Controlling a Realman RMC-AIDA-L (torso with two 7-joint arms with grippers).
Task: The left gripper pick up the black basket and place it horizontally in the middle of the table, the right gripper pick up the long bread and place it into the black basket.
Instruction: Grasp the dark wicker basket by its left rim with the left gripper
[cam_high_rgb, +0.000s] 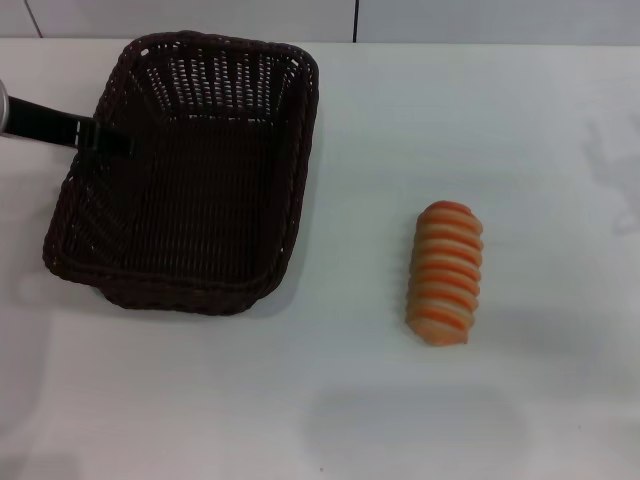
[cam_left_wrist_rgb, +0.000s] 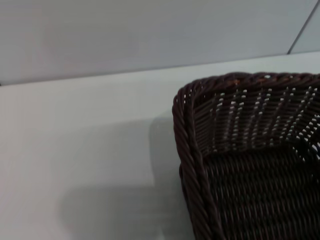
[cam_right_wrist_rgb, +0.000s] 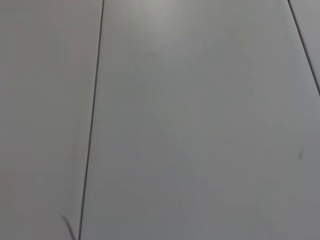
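The black basket (cam_high_rgb: 190, 170) sits on the left part of the white table (cam_high_rgb: 350, 400), its long side running away from me. My left gripper (cam_high_rgb: 115, 141) reaches in from the left edge, and its black tip lies at the basket's left rim. In the left wrist view, one braided corner of the basket (cam_left_wrist_rgb: 240, 160) shows close up. The long bread (cam_high_rgb: 445, 272) lies right of centre with its orange stripes facing up, apart from the basket. My right gripper is out of view.
A grey panelled wall (cam_high_rgb: 350, 18) runs along the table's far edge. The right wrist view shows only grey panels (cam_right_wrist_rgb: 200, 125) with dark seams.
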